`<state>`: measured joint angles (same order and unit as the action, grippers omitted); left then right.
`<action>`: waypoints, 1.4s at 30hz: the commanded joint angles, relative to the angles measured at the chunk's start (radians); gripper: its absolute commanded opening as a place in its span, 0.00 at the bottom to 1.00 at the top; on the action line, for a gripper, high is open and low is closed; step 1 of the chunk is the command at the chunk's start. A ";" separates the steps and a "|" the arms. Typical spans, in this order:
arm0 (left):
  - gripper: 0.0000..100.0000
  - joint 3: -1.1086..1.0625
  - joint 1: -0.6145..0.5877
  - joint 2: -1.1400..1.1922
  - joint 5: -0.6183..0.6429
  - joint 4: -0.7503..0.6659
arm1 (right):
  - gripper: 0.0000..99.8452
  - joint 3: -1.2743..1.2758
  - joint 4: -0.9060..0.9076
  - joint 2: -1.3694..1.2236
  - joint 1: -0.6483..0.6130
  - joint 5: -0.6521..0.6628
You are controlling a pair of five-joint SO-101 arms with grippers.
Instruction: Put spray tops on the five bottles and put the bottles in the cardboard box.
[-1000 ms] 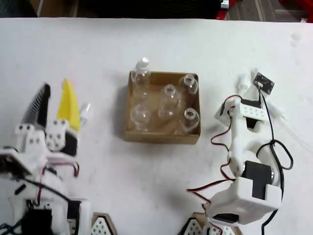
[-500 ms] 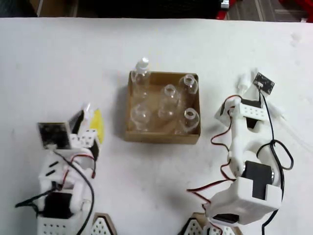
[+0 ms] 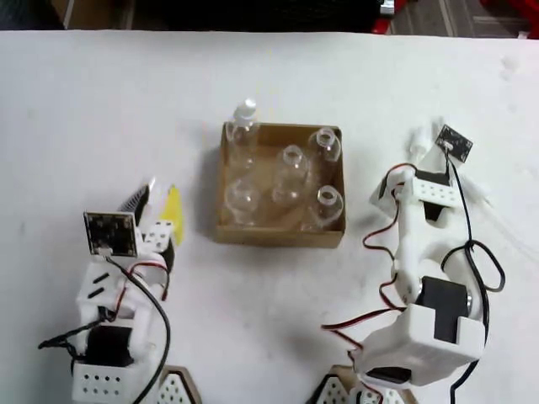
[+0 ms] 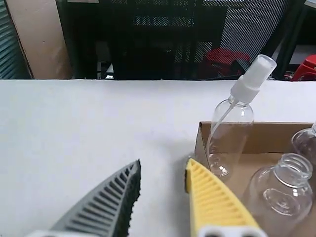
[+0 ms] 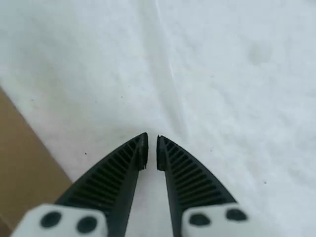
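Since only one of the five bottles wears a spray top, the job looks barely begun. From above, the cardboard box (image 3: pixel 278 235) sits mid-bench. The capped bottle (image 3: pixel 242 133) stands at its 11 o'clock corner, and four open-necked bottles (image 3: pixel 291 160) stand upright inside, necks up and ready for capping. The left hand (image 3: pixel 155 194) lies at the box's 9 o'clock. A white bit at its tips may be a spray top, but it is too small to tell. A loose spray top (image 3: pixel 418 140) lies at the box's 2 o'clock, just beyond the right arm (image 3: pixel 421 244).

In the left wrist view, the left hand (image 4: pixel 163 165) is spread moderately wide and holds nothing. It points past the capped bottle (image 4: pixel 231 133), with only bare bench between its fingers.

In the right wrist view, the right hand (image 5: pixel 151 143) has its fingers drawn almost together. It is empty and poised over bare bench (image 5: pixel 222 74) beside the box's edge (image 5: pixel 19 168).
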<state>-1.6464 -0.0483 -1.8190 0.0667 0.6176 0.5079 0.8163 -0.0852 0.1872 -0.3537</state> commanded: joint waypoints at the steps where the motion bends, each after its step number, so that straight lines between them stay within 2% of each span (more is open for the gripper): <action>1: 0.14 0.009 0.012 -0.012 -0.012 -0.014 | 0.02 -0.026 -0.015 0.004 0.002 0.008; 42: 0.14 0.011 0.010 -0.012 -0.014 0.006 | 0.02 -0.026 -0.010 0.004 0.002 0.008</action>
<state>-1.6464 -0.0483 -1.8190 0.0667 0.6176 0.5079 0.8163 -0.0852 0.1872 -0.3537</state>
